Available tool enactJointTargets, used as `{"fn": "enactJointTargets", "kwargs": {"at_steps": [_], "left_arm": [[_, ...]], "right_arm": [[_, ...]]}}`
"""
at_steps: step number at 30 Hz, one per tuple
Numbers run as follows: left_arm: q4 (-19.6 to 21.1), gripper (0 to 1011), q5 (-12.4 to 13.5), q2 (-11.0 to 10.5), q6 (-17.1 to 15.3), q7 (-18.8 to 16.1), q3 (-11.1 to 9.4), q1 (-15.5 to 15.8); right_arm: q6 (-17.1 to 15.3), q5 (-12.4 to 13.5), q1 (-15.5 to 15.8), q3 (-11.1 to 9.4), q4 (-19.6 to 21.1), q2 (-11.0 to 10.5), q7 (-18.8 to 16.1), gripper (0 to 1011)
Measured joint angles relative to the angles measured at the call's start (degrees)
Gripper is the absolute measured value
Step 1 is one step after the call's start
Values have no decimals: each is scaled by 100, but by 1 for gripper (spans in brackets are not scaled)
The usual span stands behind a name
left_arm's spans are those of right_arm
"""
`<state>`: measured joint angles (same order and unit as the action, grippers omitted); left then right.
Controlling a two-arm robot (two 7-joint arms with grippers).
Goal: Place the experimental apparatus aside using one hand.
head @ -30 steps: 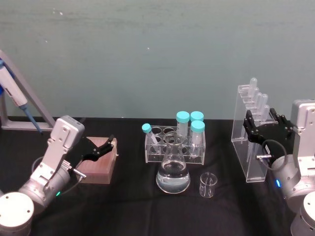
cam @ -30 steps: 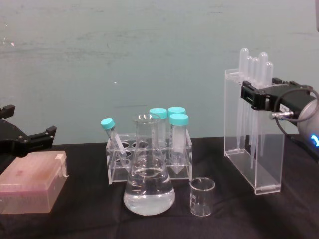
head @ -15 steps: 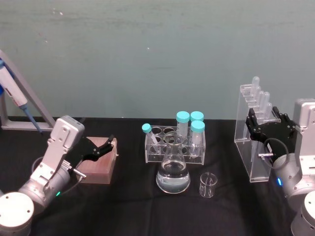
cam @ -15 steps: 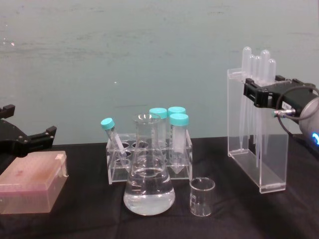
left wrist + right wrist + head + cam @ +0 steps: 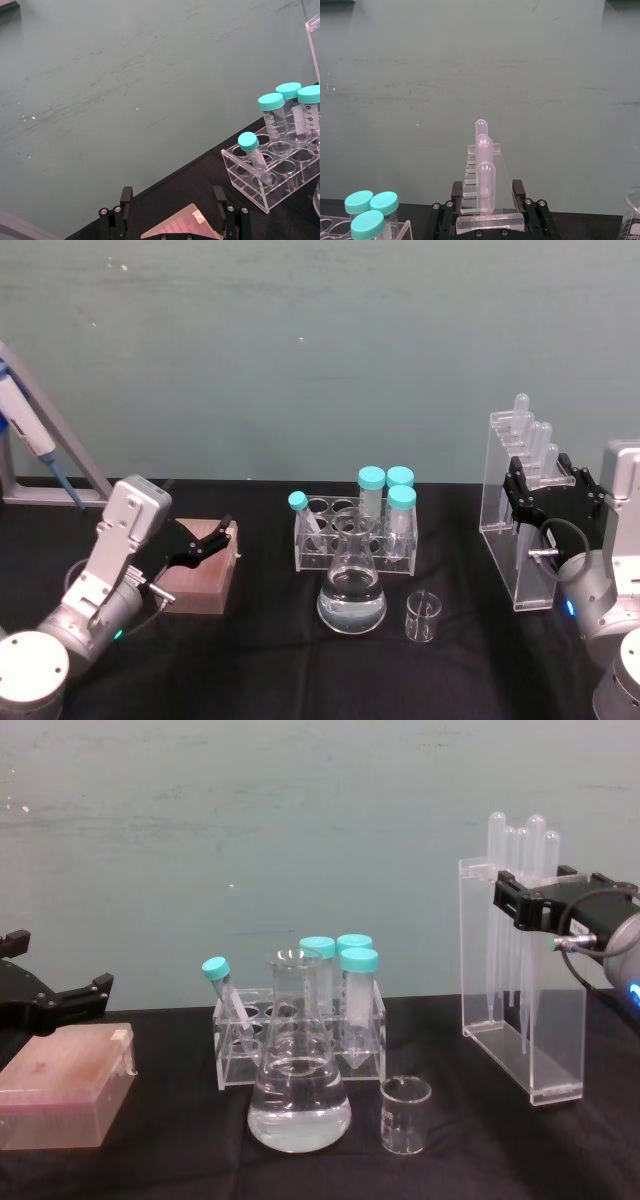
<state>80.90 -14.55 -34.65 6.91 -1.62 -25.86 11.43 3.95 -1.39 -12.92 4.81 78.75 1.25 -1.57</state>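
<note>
Shifted rightward, acrylic stand [image 5: 545, 1040] in right gripper's [image 5: 545, 492] fingers [image 5: 516, 496] stands apart from beaker [image 5: 405, 1115].

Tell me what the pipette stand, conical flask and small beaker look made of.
The pipette stand: clear rigid plastic, likely acrylic; flat sheets with sharp bright edges. The conical flask: likely glass, glossy; thin curved wall, clear liquid showing through. The small beaker: clear, glossy, rolled rim; glass or plastic, can't tell.

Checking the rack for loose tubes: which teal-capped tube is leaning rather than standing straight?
The short tube at the rack's left end, on the pink box's side. It tilts leftward, while the three taller tubes stand upright.
</note>
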Motion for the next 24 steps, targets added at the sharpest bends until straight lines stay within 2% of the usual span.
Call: {"fn": "enactJointTargets", "kwargs": {"at_steps": [24], "left_arm": [[0,1000,0,0,0,0,0,0]], "right_arm": [[241,-81,57,-34,38,5,65,616]]}}
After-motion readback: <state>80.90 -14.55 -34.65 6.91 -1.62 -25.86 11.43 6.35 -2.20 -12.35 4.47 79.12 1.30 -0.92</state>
